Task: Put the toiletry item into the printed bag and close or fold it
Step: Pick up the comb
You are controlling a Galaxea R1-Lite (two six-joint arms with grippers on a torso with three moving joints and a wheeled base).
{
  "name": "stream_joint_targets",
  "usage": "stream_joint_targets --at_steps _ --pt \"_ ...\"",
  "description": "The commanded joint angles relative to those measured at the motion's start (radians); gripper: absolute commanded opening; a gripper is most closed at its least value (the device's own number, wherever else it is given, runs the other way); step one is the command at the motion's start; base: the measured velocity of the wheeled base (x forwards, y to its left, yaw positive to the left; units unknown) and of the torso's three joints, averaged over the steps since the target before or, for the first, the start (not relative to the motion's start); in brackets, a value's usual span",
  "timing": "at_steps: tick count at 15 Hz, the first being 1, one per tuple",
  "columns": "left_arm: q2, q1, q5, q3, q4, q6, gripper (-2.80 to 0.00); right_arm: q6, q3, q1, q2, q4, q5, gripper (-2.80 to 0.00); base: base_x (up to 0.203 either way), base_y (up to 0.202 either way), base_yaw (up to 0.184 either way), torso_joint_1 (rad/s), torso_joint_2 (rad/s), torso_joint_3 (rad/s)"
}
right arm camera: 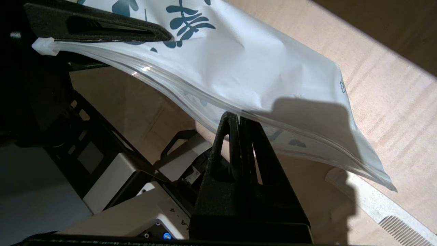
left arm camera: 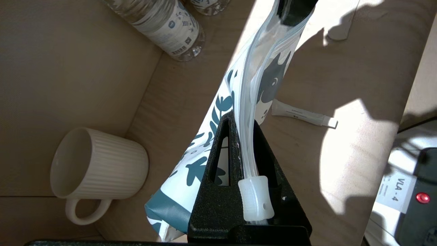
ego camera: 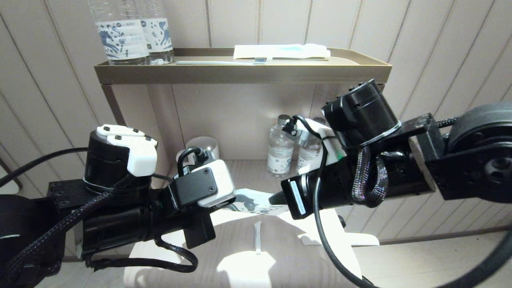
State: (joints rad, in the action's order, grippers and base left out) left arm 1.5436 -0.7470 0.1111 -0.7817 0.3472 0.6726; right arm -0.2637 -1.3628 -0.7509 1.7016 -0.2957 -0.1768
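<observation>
We find hard light from above throwing bright patches and sharp-edged arm shadows across the lower shelf (ego camera: pixel 256 256). The wall panels bow at the head view's edges. The printed bag (right arm camera: pixel 259 75) glares white; nearby black housings sit underexposed.

water bottles (ego camera: pixel 120 36): four, two on the top tray, two below
mug (left arm camera: pixel 99 171): one
printed bag (left arm camera: pixel 205 143): one
white stick (ego camera: pixel 258 237): one
toothbrush (ego camera: pixel 224 62): one
claws: two

Printed bag (ego camera: pixel 252 202) at centre of the head view, white pouch with dark blue motifs, held up off the shelf by its zip strip, toiletry item (ego camera: pixel 258 237), narrow white stick, lying flat just below it
</observation>
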Motion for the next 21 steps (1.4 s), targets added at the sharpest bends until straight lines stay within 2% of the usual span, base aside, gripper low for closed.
stream_joint_targets --at_steps 1,7,12,17,21 --pt "0.006 0.0 0.001 -0.002 0.003 0.004 -2.8 0.0 -0.004 0.008 0.039 0.023 -0.001 -2.8 0.0 0.0 0.0 0.0 0.0 0.0" --pt "0.013 -0.002 0.001 -0.018 0.001 0.002 -2.8 -0.002 -0.042 -0.007 0.11 0.025 -0.001 -2.8 0.0 0.0 0.0 0.0 0.0 0.0" --pt "0.018 -0.02 0.003 -0.025 0.003 -0.002 -2.8 -0.022 -0.126 -0.093 0.175 0.02 0.0 -2.8 0.0 0.0 0.0 0.0 0.0 0.0" --pt "0.021 -0.02 0.003 -0.032 0.003 -0.021 -2.8 -0.043 -0.125 -0.094 0.187 0.018 0.0 -2.8 0.0 0.0 0.0 0.0 0.0 0.0" --pt "0.021 -0.018 0.002 -0.032 0.003 -0.043 -2.8 -0.036 -0.111 -0.072 0.108 0.014 0.007 -2.8 0.0 0.0 0.0 0.0 0.0 0.0"
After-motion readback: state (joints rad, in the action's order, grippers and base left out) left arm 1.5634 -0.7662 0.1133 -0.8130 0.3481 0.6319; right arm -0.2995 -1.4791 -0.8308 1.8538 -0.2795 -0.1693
